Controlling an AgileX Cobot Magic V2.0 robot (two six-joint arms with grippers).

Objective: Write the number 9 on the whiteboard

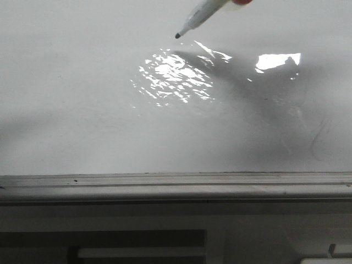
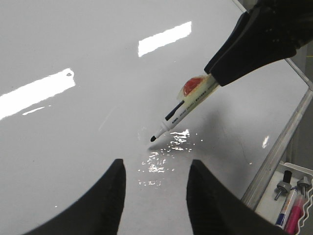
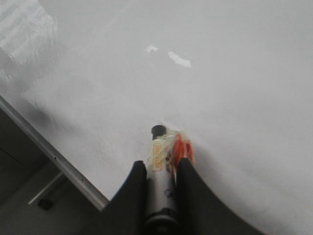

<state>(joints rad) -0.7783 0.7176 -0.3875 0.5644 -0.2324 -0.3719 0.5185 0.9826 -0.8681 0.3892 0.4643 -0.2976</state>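
The whiteboard (image 1: 82, 110) is glossy white-grey with a bright glare patch and fills all three views (image 2: 73, 147) (image 3: 234, 73). No drawn number 9 shows on it in any view. My right gripper (image 3: 161, 169) is shut on a white marker (image 3: 159, 161) with an orange tape wrap. The marker (image 1: 201, 15) comes in from the upper edge of the front view, and its dark tip sits very close to the board; I cannot tell if it touches. In the left wrist view the right gripper (image 2: 254, 44) holds the marker (image 2: 176, 117) slanted down. My left gripper (image 2: 155, 171) is open and empty above the board, near the tip.
A grey metal rail (image 1: 176, 181) runs along the board's near edge. It also shows in the left wrist view (image 2: 279, 152). A faint grey curved smudge (image 1: 314, 142) lies at the right. A tray with spare markers (image 2: 291, 208) stands beyond the rail.
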